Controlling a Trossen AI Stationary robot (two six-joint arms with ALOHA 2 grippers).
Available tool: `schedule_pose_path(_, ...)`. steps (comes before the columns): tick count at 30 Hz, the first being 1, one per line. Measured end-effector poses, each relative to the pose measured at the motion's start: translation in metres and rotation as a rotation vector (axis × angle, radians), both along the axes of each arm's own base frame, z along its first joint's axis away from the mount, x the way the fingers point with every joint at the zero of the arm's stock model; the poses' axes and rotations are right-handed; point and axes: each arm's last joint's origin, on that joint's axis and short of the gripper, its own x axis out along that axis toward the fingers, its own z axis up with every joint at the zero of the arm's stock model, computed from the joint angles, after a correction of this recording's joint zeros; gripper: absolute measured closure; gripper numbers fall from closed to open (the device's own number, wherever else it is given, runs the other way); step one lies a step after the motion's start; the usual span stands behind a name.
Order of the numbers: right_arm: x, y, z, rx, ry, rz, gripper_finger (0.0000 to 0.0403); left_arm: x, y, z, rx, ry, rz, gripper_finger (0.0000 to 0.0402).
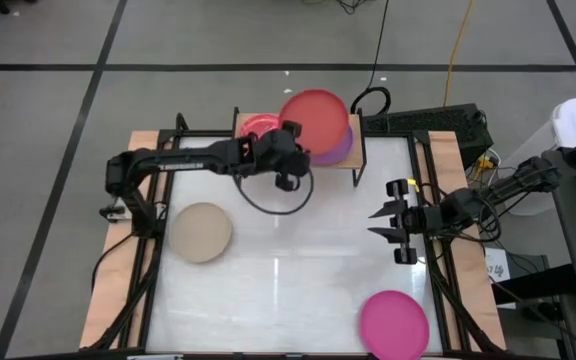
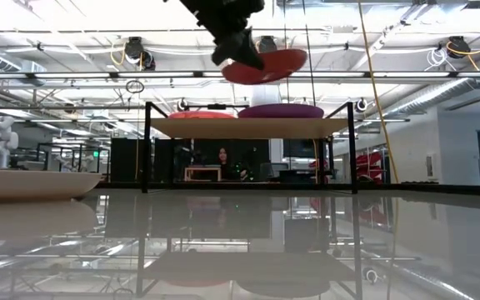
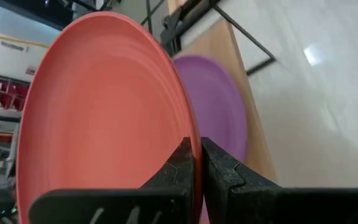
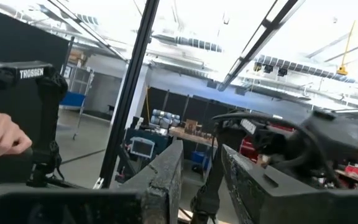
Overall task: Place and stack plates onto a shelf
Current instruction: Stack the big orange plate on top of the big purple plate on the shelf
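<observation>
While left claw [image 3: 196, 163] pinches red plate [image 3: 104, 118] above purple plate [image 2: 282, 111], right claw [image 4: 201, 168] partly open.

shelf crowded, table middle open
purple plate [image 1: 338, 148] and pink plate [image 1: 256, 124] fill the shelf [image 1: 356, 160]; a red plate [image 1: 314, 118] hangs over them. beige plate [image 1: 201, 232] and magenta plate [image 1: 394, 323] sit well apart, bare tabletop [image 1: 298, 270] between.
</observation>
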Motion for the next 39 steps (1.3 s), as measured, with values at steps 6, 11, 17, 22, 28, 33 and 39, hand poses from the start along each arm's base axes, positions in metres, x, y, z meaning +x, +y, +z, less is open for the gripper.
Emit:
schedule_pose_path(6,0.001,0.000,-0.001,-0.005,0.013,-0.002,0.0310,0.014,0.013,-0.009,-0.085,0.010,-0.032,0.0384)
schedule_pose_path(11,0.001,0.000,-0.002,-0.009,0.020,-0.003,0.0310,0.023,0.017,-0.025,-0.094,0.041,-0.045,0.0367)
schedule_pose_path(17,0.001,0.000,-0.003,-0.013,0.032,-0.002,0.0310,0.027,0.018,-0.029,-0.135,0.021,-0.012,0.0363)
schedule_pose_path(22,0.001,0.000,-0.003,-0.008,0.034,-0.003,0.0310,0.028,0.018,-0.027,-0.143,-0.013,0.000,0.0361)
schedule_pose_path(28,0.001,0.000,-0.003,-0.004,0.035,-0.002,0.0310,0.028,0.019,-0.027,-0.141,-0.015,0.002,0.0360)
schedule_pose_path(33,0.001,0.000,-0.004,0.002,0.036,0.000,0.0310,0.028,0.019,-0.027,-0.141,-0.015,0.004,0.0359)
schedule_pose_path(39,0.001,0.000,-0.004,0.002,0.036,0.000,0.0310,0.027,0.020,-0.027,-0.126,-0.011,0.013,0.0359)
